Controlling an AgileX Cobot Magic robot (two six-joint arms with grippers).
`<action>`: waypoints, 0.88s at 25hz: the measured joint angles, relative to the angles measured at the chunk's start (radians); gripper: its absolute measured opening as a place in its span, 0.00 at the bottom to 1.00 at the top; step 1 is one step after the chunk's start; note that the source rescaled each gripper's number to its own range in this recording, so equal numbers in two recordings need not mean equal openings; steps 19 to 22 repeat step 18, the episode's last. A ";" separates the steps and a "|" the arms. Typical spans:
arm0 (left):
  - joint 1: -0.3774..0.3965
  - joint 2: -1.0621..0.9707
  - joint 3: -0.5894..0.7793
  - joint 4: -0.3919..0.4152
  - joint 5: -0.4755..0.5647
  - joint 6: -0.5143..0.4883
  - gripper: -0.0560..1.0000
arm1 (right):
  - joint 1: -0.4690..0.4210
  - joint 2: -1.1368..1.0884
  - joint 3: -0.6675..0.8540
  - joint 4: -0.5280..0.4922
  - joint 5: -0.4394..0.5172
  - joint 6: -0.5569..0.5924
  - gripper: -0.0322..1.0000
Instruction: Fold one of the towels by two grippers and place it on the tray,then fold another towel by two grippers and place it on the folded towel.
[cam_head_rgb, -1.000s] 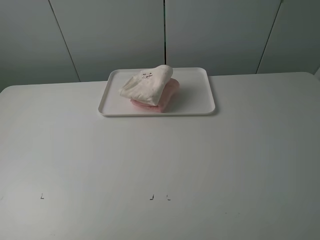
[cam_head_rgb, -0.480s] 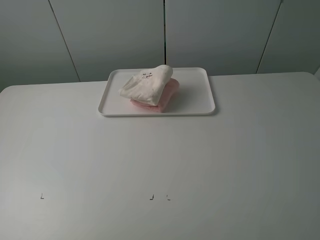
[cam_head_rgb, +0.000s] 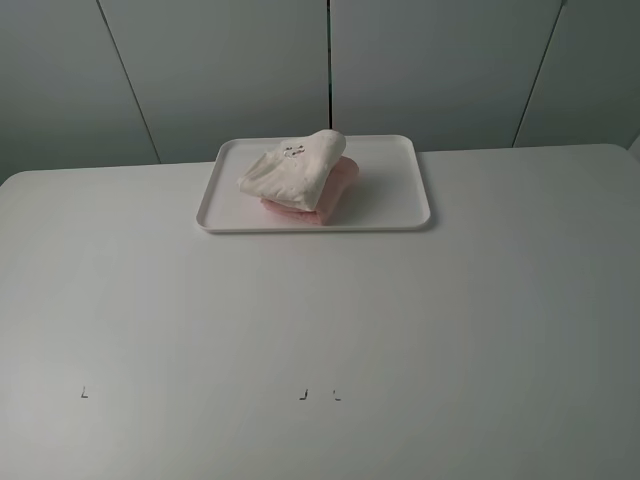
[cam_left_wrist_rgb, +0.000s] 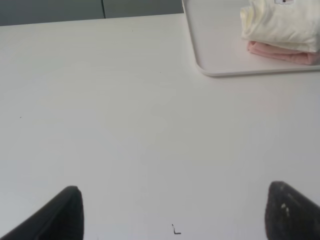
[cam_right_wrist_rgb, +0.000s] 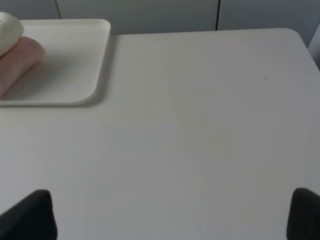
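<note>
The white tray (cam_head_rgb: 400, 200) sits at the back middle of the table. On it lies the folded pink towel (cam_head_rgb: 338, 192), and the folded cream-white towel (cam_head_rgb: 292, 172) rests on top of it. Neither arm shows in the exterior high view. In the left wrist view the tray (cam_left_wrist_rgb: 210, 55) and the cream-white towel (cam_left_wrist_rgb: 280, 25) over the pink one (cam_left_wrist_rgb: 285, 54) lie far off, and my left gripper (cam_left_wrist_rgb: 175, 210) stands open over bare table. My right gripper (cam_right_wrist_rgb: 172, 215) is open too, with the tray (cam_right_wrist_rgb: 75, 60) and pink towel (cam_right_wrist_rgb: 17, 60) well away from it.
The white table (cam_head_rgb: 320, 330) carries small dark marks (cam_head_rgb: 303, 394) near its front edge. Grey wall panels (cam_head_rgb: 330, 60) stand behind the table's far edge.
</note>
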 joint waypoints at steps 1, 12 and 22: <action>0.000 0.000 0.000 0.000 0.000 0.000 0.94 | 0.000 0.000 0.000 0.000 0.000 0.000 1.00; 0.000 0.000 0.000 0.000 0.000 0.000 0.94 | 0.000 0.000 0.000 0.000 0.000 0.000 1.00; 0.000 0.000 0.000 0.000 0.000 0.000 0.94 | 0.000 0.000 0.000 0.000 0.000 0.000 1.00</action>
